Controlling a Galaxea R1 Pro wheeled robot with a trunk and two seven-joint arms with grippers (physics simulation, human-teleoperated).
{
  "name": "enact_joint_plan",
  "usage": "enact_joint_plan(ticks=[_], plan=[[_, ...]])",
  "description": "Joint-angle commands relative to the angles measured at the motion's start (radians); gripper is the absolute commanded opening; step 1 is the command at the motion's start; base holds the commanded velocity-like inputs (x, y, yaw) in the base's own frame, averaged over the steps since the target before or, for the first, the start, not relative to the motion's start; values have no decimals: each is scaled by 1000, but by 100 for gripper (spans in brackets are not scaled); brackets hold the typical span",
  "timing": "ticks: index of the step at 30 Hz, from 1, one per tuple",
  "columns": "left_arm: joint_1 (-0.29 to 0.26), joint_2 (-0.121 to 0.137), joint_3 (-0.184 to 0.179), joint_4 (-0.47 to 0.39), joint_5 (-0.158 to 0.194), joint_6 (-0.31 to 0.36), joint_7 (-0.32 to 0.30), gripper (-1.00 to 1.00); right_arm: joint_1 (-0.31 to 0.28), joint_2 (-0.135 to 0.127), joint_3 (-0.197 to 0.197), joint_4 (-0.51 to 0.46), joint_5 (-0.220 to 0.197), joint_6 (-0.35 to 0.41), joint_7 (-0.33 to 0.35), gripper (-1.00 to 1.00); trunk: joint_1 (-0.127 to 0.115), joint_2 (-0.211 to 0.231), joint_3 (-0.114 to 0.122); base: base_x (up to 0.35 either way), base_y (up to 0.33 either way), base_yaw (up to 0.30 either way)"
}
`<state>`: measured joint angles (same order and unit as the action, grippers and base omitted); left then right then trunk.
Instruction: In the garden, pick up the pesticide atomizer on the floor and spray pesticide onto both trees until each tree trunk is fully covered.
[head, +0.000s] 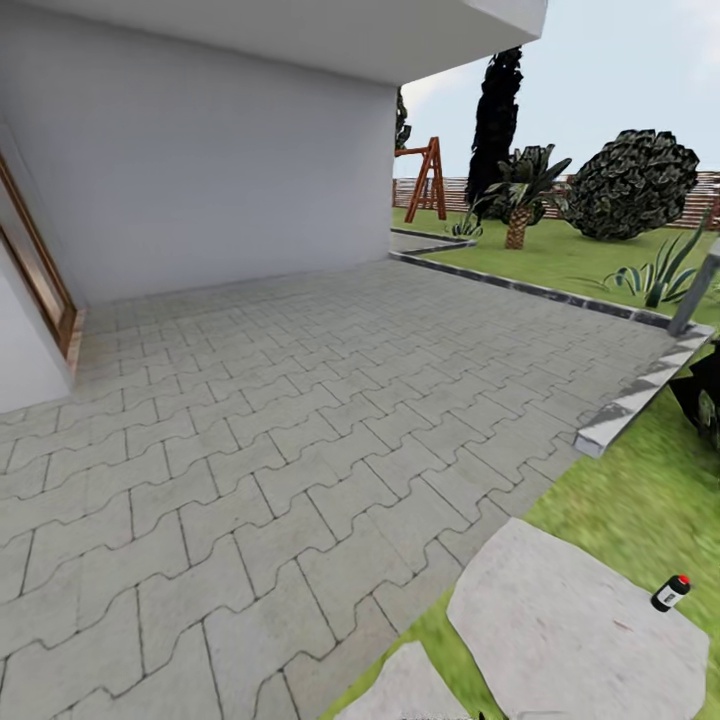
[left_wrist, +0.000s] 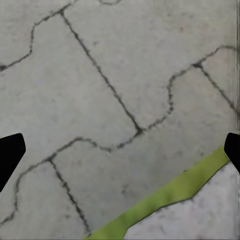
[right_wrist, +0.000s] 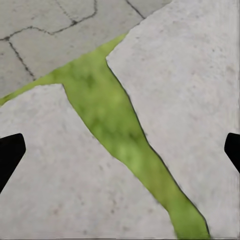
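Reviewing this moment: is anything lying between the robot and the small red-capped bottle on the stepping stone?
Nothing visible does. The atomizer stands upright on a bare grey stepping stone at the head view's lower right, with only stone and grass around it. Both wrist views show open fingertips above paving and stone, with nothing held.
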<state>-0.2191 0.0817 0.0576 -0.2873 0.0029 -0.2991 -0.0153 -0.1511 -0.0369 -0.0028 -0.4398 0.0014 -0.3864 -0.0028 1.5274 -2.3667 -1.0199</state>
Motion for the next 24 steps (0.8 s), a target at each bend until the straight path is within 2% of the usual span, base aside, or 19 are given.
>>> enact_joint_plan(ticks=[1,24], plan=[[0,0,4,0,0,-3,-2,100,-1,0,0,1,0,-3,0,100,0,0,-1,0,3,-263],[0,0,4,0,0,-3,-2,100,-1,0,0,1,0,-3,0,100,0,0,-1,0,0,-263]])
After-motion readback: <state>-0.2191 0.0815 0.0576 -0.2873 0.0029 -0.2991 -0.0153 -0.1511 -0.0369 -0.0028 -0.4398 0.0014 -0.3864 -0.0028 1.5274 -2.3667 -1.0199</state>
